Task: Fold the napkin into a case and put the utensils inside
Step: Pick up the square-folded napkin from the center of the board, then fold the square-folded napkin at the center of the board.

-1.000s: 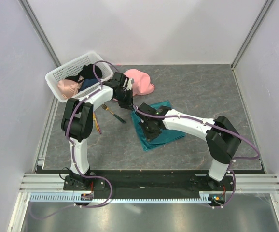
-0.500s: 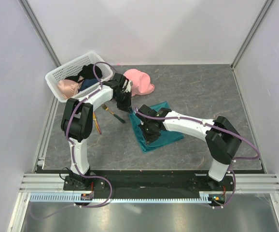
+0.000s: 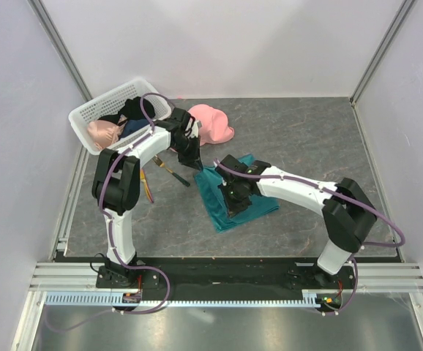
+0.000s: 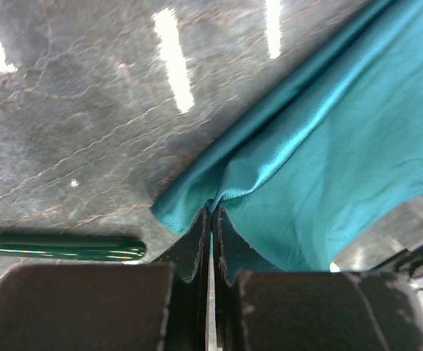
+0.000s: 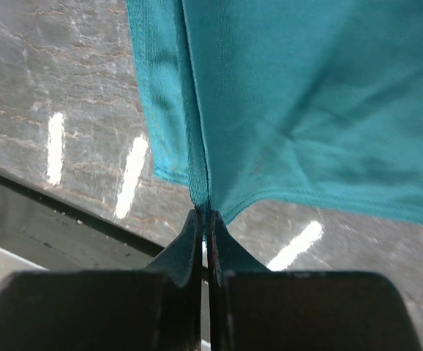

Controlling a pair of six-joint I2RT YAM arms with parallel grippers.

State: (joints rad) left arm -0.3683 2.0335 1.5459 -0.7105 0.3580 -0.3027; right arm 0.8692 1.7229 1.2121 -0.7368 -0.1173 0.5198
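Two grippers pinched one teal-green napkin (image 3: 213,199), which lay partly folded on the grey table (image 3: 307,139) between the arms. The left gripper (image 4: 211,213) was closed tight on the cloth's far-left corner, near the dark handle of the fork (image 4: 65,246). The right gripper (image 5: 204,212) was closed tight on a hemmed edge of the same cloth.

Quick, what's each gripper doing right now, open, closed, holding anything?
Left gripper: closed, pinching a corner of the napkin.
Right gripper: closed, pinching the napkin's hemmed edge.
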